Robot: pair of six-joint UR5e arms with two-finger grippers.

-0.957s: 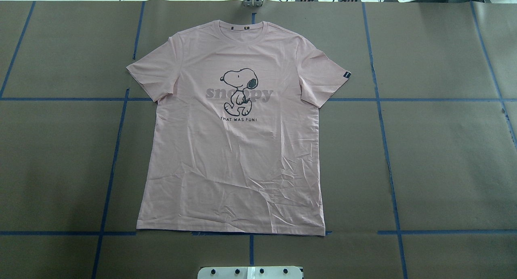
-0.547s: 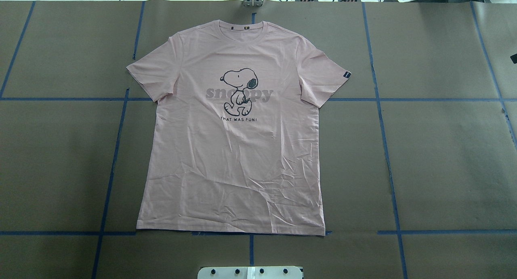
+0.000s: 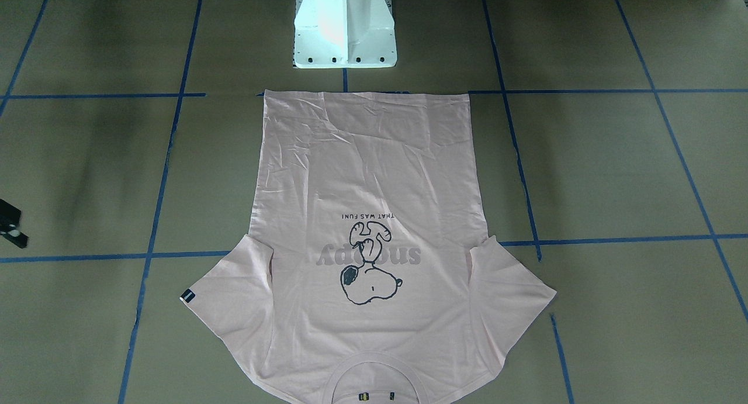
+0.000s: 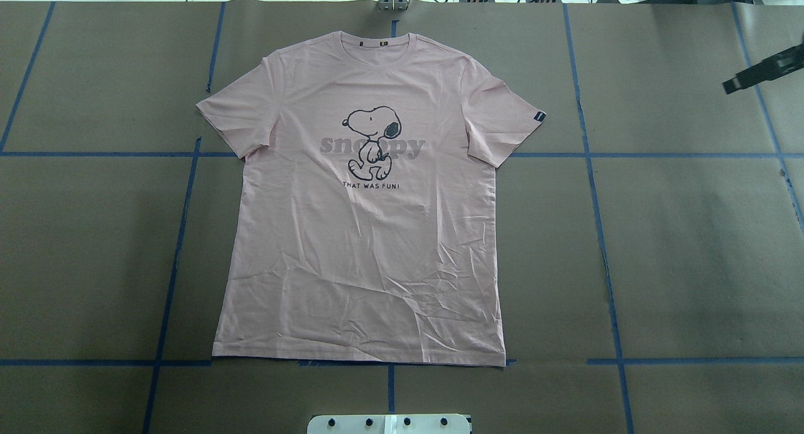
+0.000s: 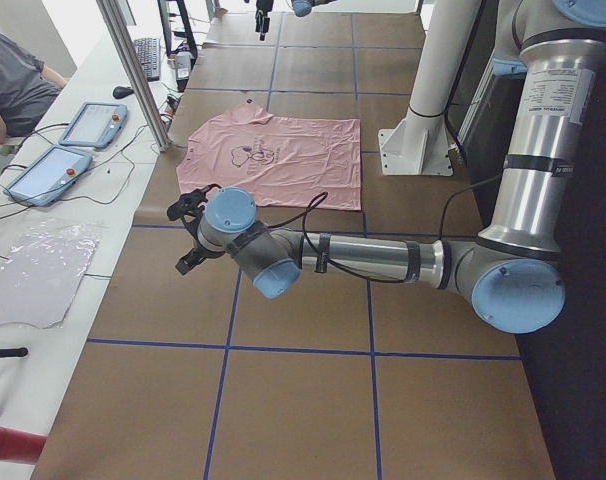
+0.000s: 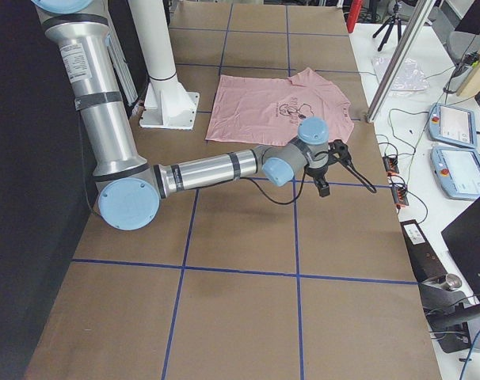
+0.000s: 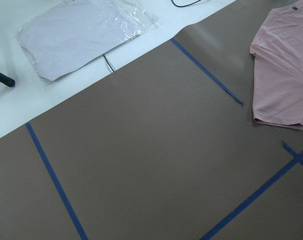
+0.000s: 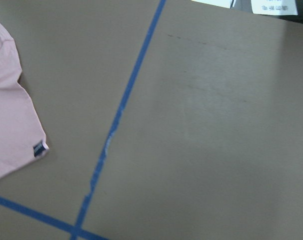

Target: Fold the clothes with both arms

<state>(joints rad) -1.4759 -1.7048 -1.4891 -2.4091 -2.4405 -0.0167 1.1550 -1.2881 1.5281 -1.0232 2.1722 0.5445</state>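
Observation:
The pale pink T-shirt (image 4: 370, 233) lies flat and face up on the brown table, collar at the far edge, with the dog print (image 4: 372, 142) showing. It also shows in the front view (image 3: 368, 176). My right gripper (image 4: 735, 83) reaches in at the far right, well clear of the tagged sleeve (image 4: 536, 115); only a dark part shows, also at the front view's left edge (image 3: 10, 227), so I cannot tell if it is open. My left gripper (image 5: 188, 235) shows only in the exterior left view, off the shirt's left side; I cannot tell its state.
The white pedestal base (image 3: 345, 35) stands at the shirt's hem side. Blue tape lines (image 4: 597, 233) grid the table. A plastic bag (image 7: 86, 35), tablets (image 5: 88, 125) and cables lie on the white bench beyond the far edge. A person (image 5: 13, 80) sits there.
My right gripper has come further into the overhead view from the right edge, moving left over the table. The shirt has not moved.

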